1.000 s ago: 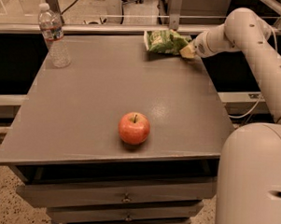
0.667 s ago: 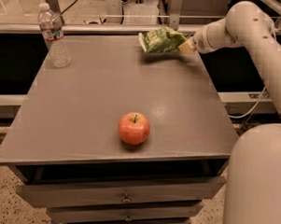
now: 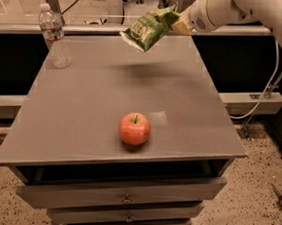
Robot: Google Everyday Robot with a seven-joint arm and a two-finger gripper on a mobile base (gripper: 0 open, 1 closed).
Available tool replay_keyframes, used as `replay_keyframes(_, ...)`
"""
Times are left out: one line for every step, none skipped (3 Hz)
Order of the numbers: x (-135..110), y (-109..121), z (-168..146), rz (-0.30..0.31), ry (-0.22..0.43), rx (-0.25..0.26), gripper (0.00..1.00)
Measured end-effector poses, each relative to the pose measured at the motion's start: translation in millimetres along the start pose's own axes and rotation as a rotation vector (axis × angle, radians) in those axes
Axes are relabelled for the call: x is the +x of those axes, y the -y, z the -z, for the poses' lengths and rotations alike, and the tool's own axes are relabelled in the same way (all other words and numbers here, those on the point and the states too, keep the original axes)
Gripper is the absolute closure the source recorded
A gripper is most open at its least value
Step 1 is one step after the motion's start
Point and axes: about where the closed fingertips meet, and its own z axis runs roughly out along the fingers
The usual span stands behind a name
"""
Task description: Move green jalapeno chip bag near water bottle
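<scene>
The green jalapeno chip bag (image 3: 148,29) hangs in the air above the far part of the grey table (image 3: 85,107), tilted with its lower end to the left. My gripper (image 3: 178,23) is shut on the bag's right end and comes in from the upper right on a white arm. The water bottle (image 3: 54,34), clear with a white cap and a red-and-white label, stands upright at the table's far left corner, well to the left of the bag.
A red apple (image 3: 134,128) sits near the table's front edge, in the middle. Drawers (image 3: 123,195) lie under the tabletop. A white cable (image 3: 266,87) hangs at the right beside the table.
The gripper has lifted the chip bag off the far right of the table and carried it left, toward the bottle. The apple and bottle have not moved.
</scene>
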Motion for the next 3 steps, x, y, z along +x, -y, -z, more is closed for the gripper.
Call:
replay_keyframes(2.3,-6.5,-3.2,0.004,-0.014,-0.008,1.0)
replay_keyframes(2.0,-16.5,-39.2,-0.019,-0.064,0.025,1.0)
replay_keyframes(-5.3,-20.6,-75.7,-0.071,-0.107,0.069,1.0)
